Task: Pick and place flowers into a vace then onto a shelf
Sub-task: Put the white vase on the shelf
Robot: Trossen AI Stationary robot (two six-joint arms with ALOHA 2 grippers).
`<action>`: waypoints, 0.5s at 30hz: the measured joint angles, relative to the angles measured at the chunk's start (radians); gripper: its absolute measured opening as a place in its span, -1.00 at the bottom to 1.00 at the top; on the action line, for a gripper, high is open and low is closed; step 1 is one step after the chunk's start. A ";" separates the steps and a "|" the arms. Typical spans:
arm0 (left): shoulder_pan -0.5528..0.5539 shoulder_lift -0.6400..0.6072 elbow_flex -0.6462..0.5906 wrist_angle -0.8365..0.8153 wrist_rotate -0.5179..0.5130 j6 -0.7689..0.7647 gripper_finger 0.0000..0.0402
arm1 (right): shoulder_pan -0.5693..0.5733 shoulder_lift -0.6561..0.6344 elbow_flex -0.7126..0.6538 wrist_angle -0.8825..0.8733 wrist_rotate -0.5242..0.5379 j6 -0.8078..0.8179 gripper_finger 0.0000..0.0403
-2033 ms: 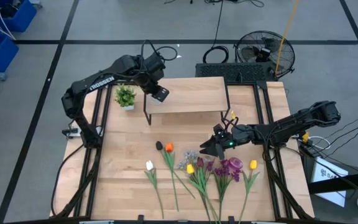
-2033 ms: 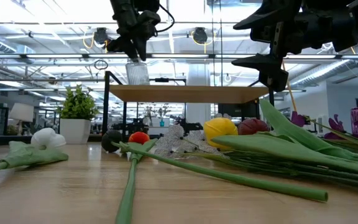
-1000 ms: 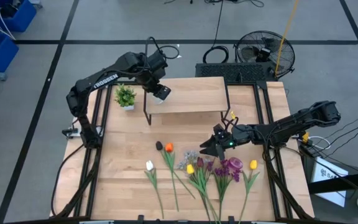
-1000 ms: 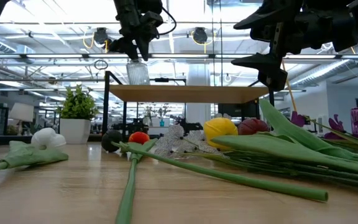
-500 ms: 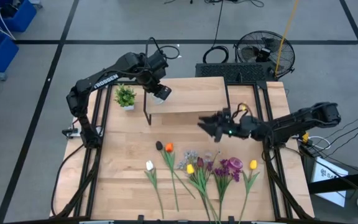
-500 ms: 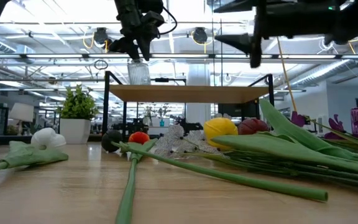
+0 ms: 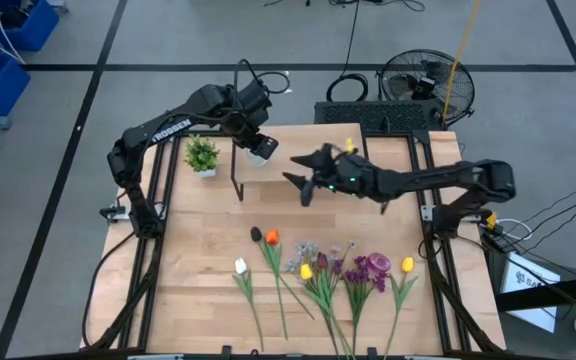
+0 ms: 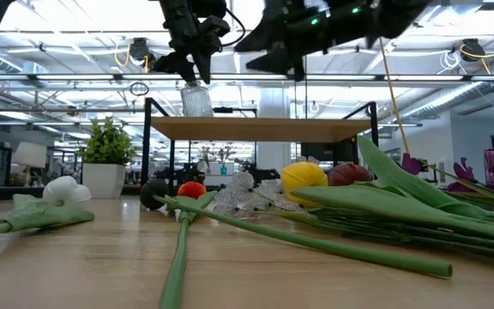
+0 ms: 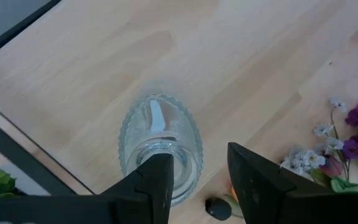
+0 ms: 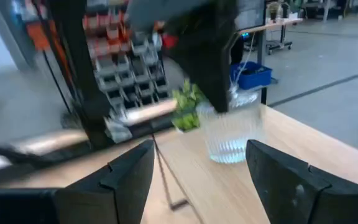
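On the shelf, near its left end, stands a clear glass vase. The left gripper is at the vase, with one finger on each side of its rim, but it is part open and not holding the vase. The right gripper hangs in the air above the shelf, well apart from the vase, with its fingers spread and nothing between them. It points toward the vase.

The flowers all lie on the table in front of the shelf. None of them is in the vase yet. A small green plant in a white pot sits just beside the shelf.

The step now seems to be getting the vase ready for the flowers. To do it well, the left gripper should keep the vase straight up and not let it tip. It should move slowly, because glass is slippery. The right gripper should go on to the vase.
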 joint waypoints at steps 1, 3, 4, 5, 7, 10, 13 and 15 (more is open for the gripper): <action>0.003 0.000 0.000 -0.001 0.001 -0.001 -0.23 | -0.004 0.027 0.023 -0.005 0.009 -0.036 0.22; 0.006 0.000 0.000 -0.001 0.009 0.000 -0.23 | -0.014 0.074 0.063 0.001 0.020 -0.095 0.23; 0.007 0.000 0.000 -0.001 0.012 -0.001 -0.23 | -0.021 0.091 0.077 0.000 0.020 -0.111 0.23; 0.007 0.000 0.000 -0.001 0.011 -0.002 -0.23 | -0.029 0.108 0.093 0.000 0.020 -0.116 0.23; 0.006 0.000 0.000 0.000 0.012 -0.011 -0.23 | -0.041 0.139 0.121 0.003 0.020 -0.133 0.25; 0.007 0.000 0.000 0.001 0.014 -0.025 -0.23 | -0.054 0.180 0.156 0.004 0.007 -0.199 0.29; 0.008 0.000 0.000 0.000 0.015 -0.021 -0.23 | -0.073 0.219 0.194 0.001 -0.072 -0.219 0.36; 0.008 0.000 0.000 0.006 0.015 -0.020 -0.23 | -0.087 0.242 0.215 0.002 -0.098 -0.200 0.41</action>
